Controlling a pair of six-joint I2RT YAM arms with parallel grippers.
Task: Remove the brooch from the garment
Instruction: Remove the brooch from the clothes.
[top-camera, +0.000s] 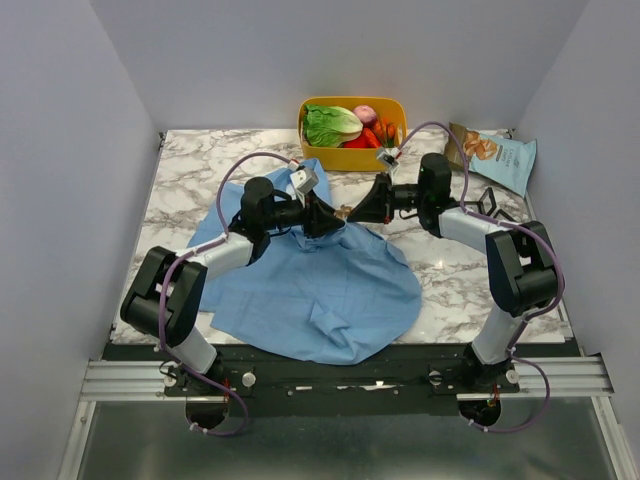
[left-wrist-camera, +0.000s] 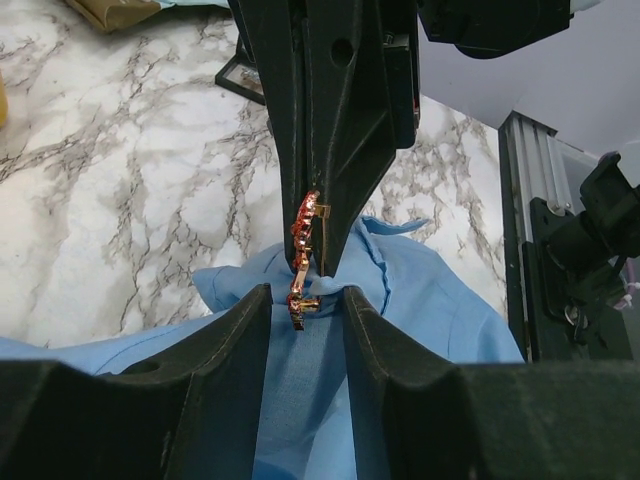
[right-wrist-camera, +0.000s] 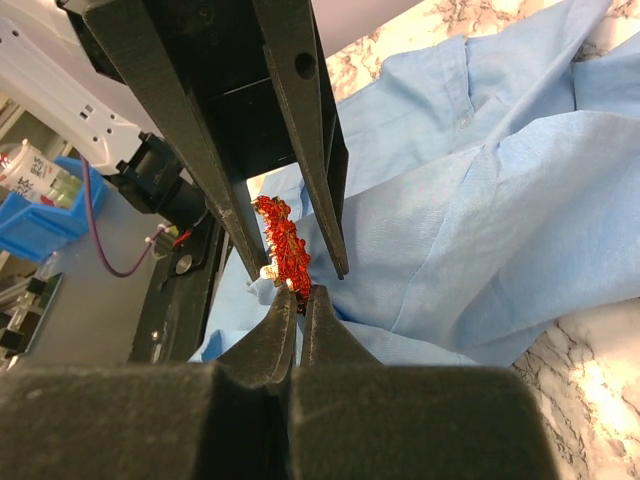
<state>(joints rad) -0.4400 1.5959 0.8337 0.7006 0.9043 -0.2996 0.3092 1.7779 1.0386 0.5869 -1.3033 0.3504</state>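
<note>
The garment (top-camera: 330, 290), a large light-blue shirt, lies on the marble table below the two grippers. The brooch (top-camera: 343, 212) looks like a tiny orange speck from above. In the wrist views it is a red-orange beaded ornament (right-wrist-camera: 282, 240) with a gold back (left-wrist-camera: 303, 230). My right gripper (right-wrist-camera: 299, 292) is shut on its lower end. My left gripper (left-wrist-camera: 307, 295) has the brooch's free end between its narrowly parted fingers. The two grippers (top-camera: 325, 215) (top-camera: 352, 212) meet tip to tip.
A yellow basket (top-camera: 352, 157) of vegetables stands at the back, just behind the grippers. A snack bag (top-camera: 500, 155) and a small black object (top-camera: 490, 205) lie at the back right. Bare marble (top-camera: 190, 170) shows to the left and right of the shirt.
</note>
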